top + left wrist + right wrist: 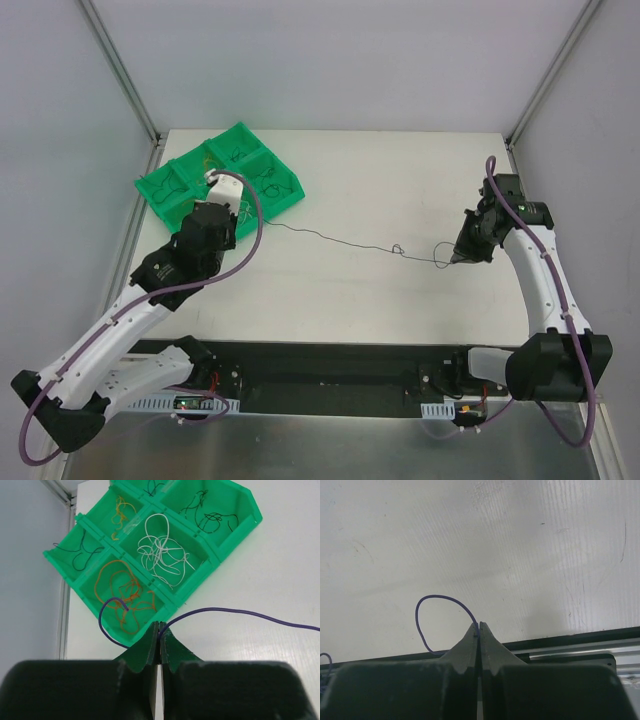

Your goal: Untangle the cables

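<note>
One thin dark purple cable (330, 241) stretches across the table between both grippers, with a small knot (398, 250) near its right end. My left gripper (238, 214) is shut on the cable's left end beside the green tray (160, 185). In the left wrist view the cable (240, 611) leaves the shut gripper (160, 630) to the right, and its short tail (102, 622) curls over the tray. My right gripper (453, 259) is shut on the right end. In the right wrist view a small loop of the cable (440, 598) sticks out of the shut gripper (479, 628).
The tray's wall (187, 587) divides it into several compartments with sorted wires: orange ones (125, 587), white ones (162, 547), black ones (210, 517). A black rail (570, 640) runs along the table's near edge under the right gripper.
</note>
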Motion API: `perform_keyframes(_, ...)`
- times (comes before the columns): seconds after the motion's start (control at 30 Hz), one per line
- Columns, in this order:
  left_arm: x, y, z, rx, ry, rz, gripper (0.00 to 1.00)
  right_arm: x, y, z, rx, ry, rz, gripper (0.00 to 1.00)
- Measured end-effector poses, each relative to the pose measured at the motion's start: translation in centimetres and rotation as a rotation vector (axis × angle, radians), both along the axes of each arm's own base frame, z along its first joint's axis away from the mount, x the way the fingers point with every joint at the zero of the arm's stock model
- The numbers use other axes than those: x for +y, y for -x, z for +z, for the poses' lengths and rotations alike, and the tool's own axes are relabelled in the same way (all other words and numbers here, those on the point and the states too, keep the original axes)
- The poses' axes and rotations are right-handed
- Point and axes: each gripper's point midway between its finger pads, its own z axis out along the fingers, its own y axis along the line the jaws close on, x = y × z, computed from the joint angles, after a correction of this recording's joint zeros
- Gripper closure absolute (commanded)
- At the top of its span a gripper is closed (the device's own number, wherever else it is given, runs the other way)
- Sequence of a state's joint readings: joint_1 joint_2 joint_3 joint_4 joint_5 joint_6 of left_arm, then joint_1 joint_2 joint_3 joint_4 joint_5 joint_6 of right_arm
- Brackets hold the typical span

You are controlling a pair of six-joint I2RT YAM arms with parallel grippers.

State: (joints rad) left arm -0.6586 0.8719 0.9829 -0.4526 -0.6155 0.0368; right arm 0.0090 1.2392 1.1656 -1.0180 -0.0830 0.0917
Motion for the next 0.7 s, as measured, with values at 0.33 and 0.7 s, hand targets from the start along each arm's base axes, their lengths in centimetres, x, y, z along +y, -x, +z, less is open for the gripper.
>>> perform_keyframes(0.33, 2.5, 1.0, 1.2, -0.062, -0.035, 0.06, 1.0, -0.4, -0.2, -0.2, 0.01, 0.0, -0.016, 0.99)
perform_keyframes(0.7, 4.2, 1.6, 1.2, -0.078, -0.087, 0.093, 1.0, -0.5, -0.2, -0.2, 0.01, 0.001, -0.014, 0.99)
